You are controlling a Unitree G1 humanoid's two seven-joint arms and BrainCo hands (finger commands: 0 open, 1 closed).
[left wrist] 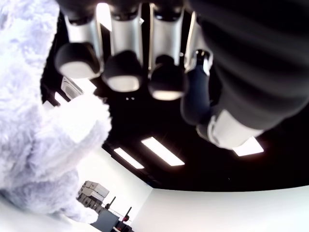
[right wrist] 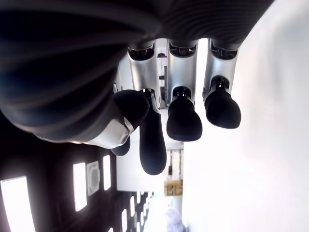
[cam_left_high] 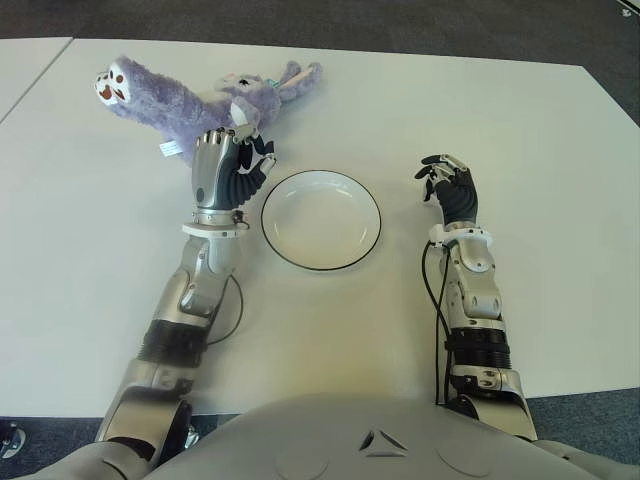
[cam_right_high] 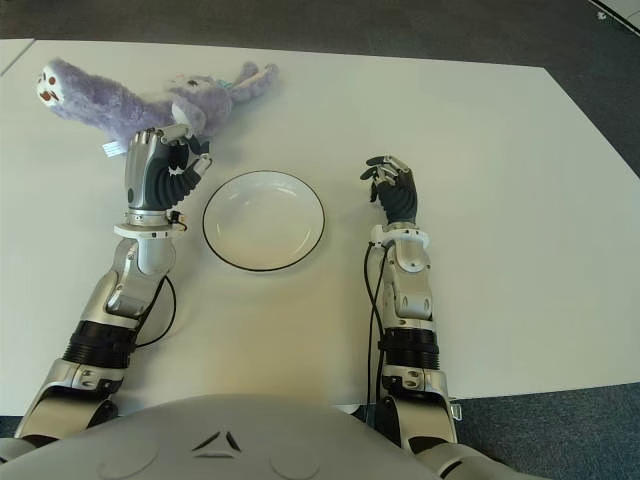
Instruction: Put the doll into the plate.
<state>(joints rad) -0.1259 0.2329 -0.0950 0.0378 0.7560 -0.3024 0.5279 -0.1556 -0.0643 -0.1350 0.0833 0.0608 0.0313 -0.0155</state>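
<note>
Doll (cam_left_high: pixel 190 100), a purple plush with long limbs, lay sprawled on the white table (cam_left_high: pixel 540 150) at the far left, one pale-soled foot sticking up toward the far corner and its other limbs trailing toward the middle. The left hand (cam_left_high: pixel 232 160) was right at its near edge, fingers raised, reaching in from the robot's side. From its own wrist view the fingertips (left wrist: pixel 123 77) were curved but apart, with open air between them and the thumb, and the fur sat just beside them rather than inside the grip; I could not quite tell whether any finger already brushed the plush, so I took it as a hand poised to close and holding nothing yet. The plate (cam_left_high: pixel 321 219), white with a dark rim, stood bare just to the right of that hand, near enough that a grabbed toy would need only a short carry sideways. The right hand (cam_left_high: pixel 448 185) showed on the plate's other side, well clear of it, fingers loosely curled around nothing, apparently left out of the job because the toy lay on the left arm's side.
</note>
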